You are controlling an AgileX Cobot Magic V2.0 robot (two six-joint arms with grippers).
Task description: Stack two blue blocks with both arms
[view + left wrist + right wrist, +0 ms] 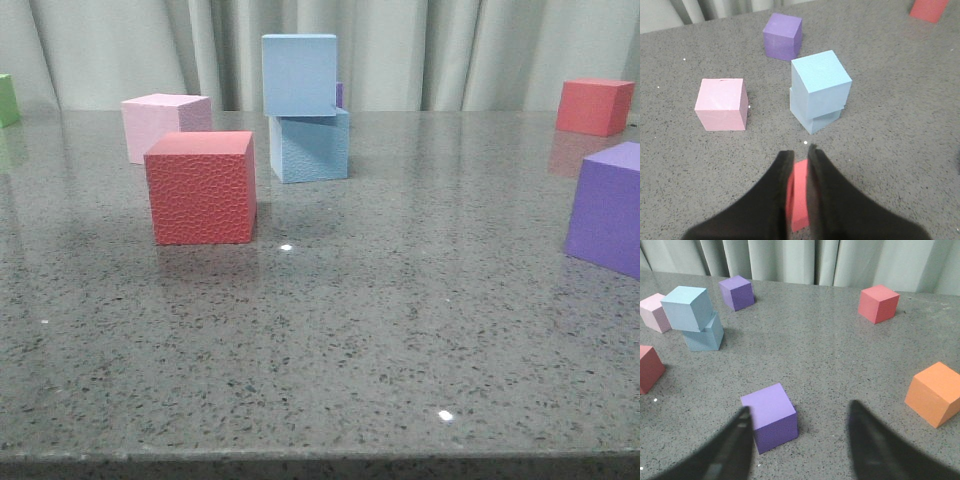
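On the grey speckled stone table (pixel 400 330), we see one light sky-blue smooth foam cube (pixel 299 75) stacked on the other sky-blue foam cube (pixel 311 147), turned slightly askew. From the stack, a pale pink foam cube (pixel 163 125) lies at nine o'clock and a red pebbled foam cube (pixel 201 187) at seven o'clock in the front view. Our left gripper (pixel 799 152) has its fingers nearly together, holding nothing. Our right gripper (pixel 797 412) is spread wide above a purple foam cube (pixel 770 416), not touching it.
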